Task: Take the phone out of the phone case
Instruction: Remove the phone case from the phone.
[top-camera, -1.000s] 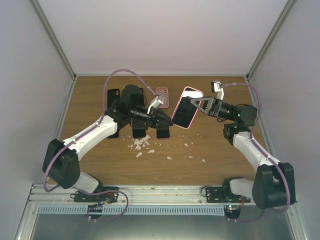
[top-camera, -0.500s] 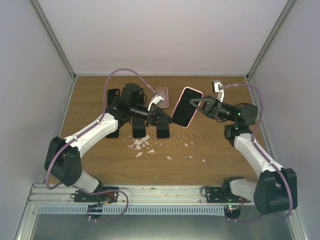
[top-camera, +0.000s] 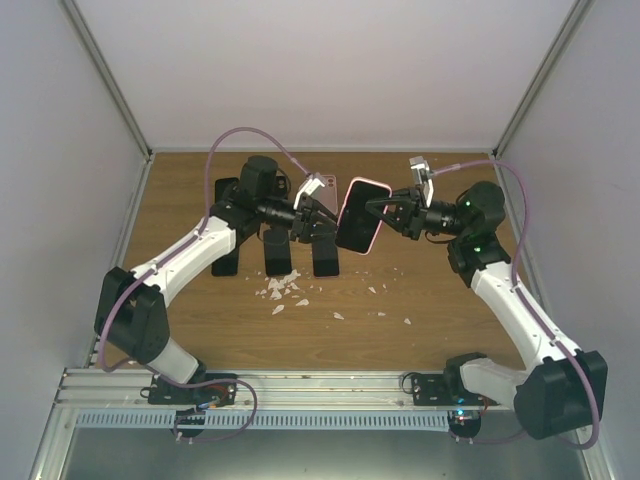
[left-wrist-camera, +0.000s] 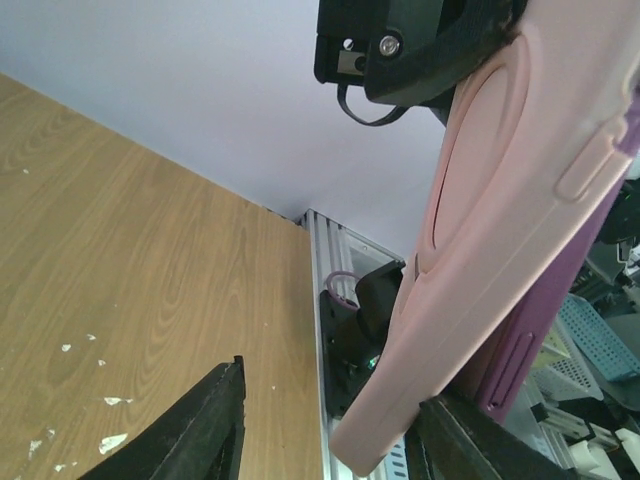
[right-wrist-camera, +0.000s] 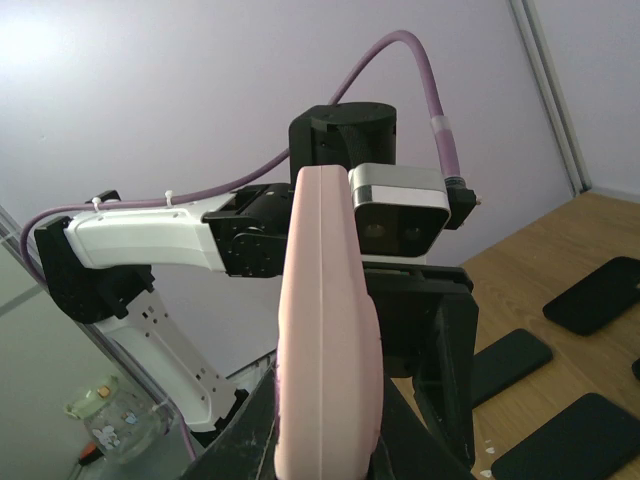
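Pale walls enclose a brown wooden table (top-camera: 200, 320) with dark phones (top-camera: 277, 250) and white scraps (top-camera: 283, 290) lying on it. The right arm rises from its base, bends and reaches leftward, with the right gripper (top-camera: 385, 212) clamped on the pink phone case (top-camera: 371, 187). The case is held upright above mid-table, the phone (top-camera: 357, 226) inside. The left arm stretches across to meet it — the left gripper (top-camera: 325, 222) has its fingers (left-wrist-camera: 205, 430) parted, straddling the case's lower corner.

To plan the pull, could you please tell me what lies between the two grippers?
The pink phone case, phone inside, held in the air: right gripper shut on it, left gripper open beside it. The top view shows this.
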